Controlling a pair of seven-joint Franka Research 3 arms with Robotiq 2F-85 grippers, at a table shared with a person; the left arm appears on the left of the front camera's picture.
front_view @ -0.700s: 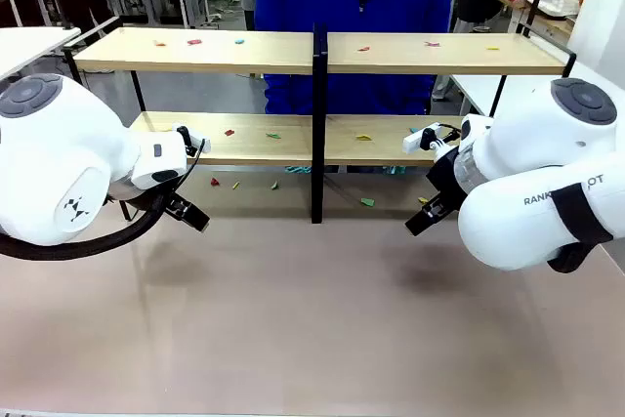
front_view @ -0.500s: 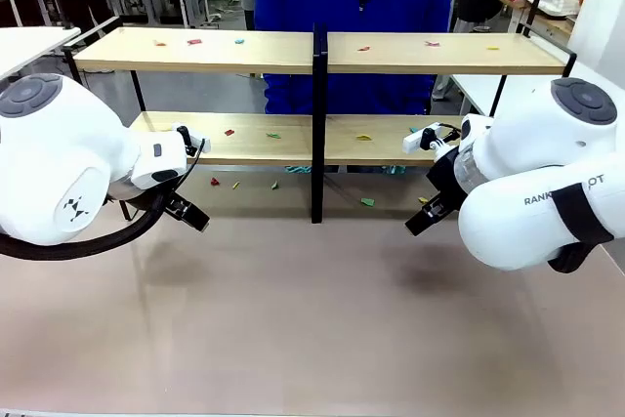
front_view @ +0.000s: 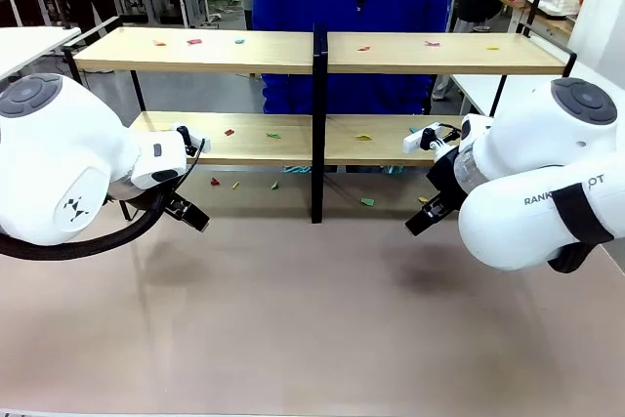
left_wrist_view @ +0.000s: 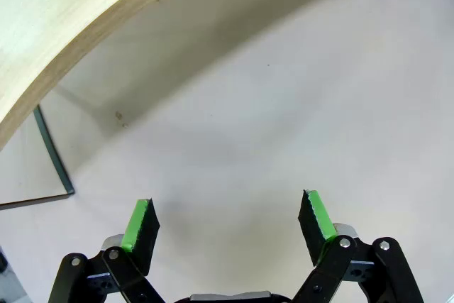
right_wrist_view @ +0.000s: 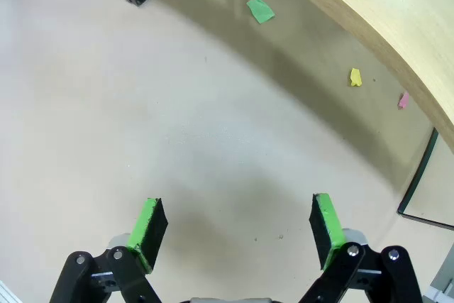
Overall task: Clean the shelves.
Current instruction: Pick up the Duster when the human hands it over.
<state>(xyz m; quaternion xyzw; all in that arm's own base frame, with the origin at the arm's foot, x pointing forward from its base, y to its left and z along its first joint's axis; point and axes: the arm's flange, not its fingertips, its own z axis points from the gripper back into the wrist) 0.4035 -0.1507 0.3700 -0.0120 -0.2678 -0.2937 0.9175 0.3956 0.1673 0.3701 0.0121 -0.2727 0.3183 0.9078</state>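
left tool (left_wrist_view: pixel 227 207) and right tool (right_wrist_view: pixel 236 207) both spread, empty, low over the surface (front_view: pixel 312 319); reaching the tiny scraps (front_view: pixel 363 138) mid-frame, a bulky wrist could strike the shelves (front_view: pixel 244 51).

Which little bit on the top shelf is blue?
The blue scrap, third from the left end of the top board, left of the black post; the others are orange, red, pink or yellow.

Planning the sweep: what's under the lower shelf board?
On the table: a red scrap, a yellow scrap, green scraps. Left arm and right arm cover the table under both ends.
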